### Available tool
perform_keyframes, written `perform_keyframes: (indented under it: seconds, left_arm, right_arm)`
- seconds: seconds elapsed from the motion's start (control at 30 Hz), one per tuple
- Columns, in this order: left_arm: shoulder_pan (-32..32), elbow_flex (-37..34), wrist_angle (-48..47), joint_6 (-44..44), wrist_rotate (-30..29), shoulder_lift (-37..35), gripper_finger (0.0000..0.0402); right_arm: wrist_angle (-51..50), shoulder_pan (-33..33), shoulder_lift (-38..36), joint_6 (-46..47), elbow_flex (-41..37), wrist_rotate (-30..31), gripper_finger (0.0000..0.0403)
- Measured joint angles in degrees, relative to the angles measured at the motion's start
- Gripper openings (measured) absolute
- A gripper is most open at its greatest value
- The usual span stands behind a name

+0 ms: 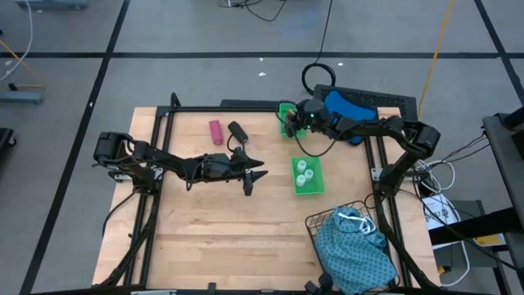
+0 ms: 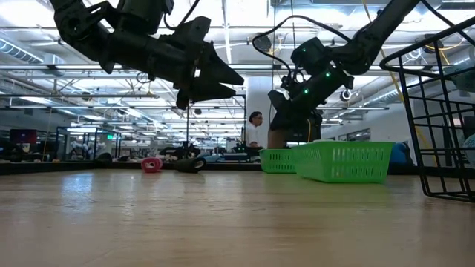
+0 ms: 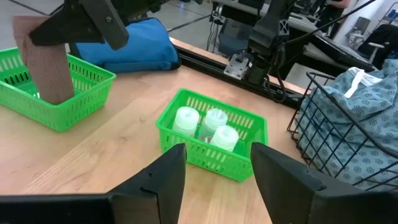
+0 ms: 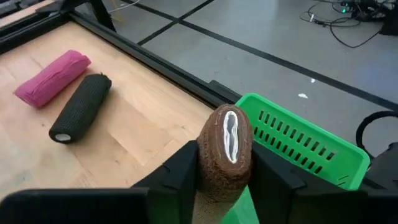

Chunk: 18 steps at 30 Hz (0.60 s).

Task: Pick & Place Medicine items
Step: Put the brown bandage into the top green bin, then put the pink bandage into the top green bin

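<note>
Over far green tray [image 4: 323, 146] | right tool [image 4: 225, 163] grips brown, white-cored roll [image 4: 225, 149]

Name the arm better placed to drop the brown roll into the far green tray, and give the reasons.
Right. Its claw is shut on the brown roll directly over the far green tray. The left claw hangs open and empty mid-table.

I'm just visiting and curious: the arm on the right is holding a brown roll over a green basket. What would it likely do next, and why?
Probably lower a little and let go. The right hand grips the brown roll just above the far green tray, so the roll should drop inside. The left hand hangs open near the tray of white vials.
</note>
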Motion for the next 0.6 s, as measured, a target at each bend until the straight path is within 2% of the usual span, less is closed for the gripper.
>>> perform_keyframes:
  seconds: [0.3, 0.6]
  left_arm:
    - [0.00, 0.00, 0.01, 0.00, -0.01, 0.00, 0.0189]
    - [0.00, 0.00, 0.04, -0.02, -0.01, 0.00, 0.0189]
  right_arm:
    - [0.02, 0.02, 0.00, -0.99, 0.00, -0.02, 0.0188]
    - [1.74, 1.11, -0.65, -4.38, -0.02, -0.06, 0.0205]
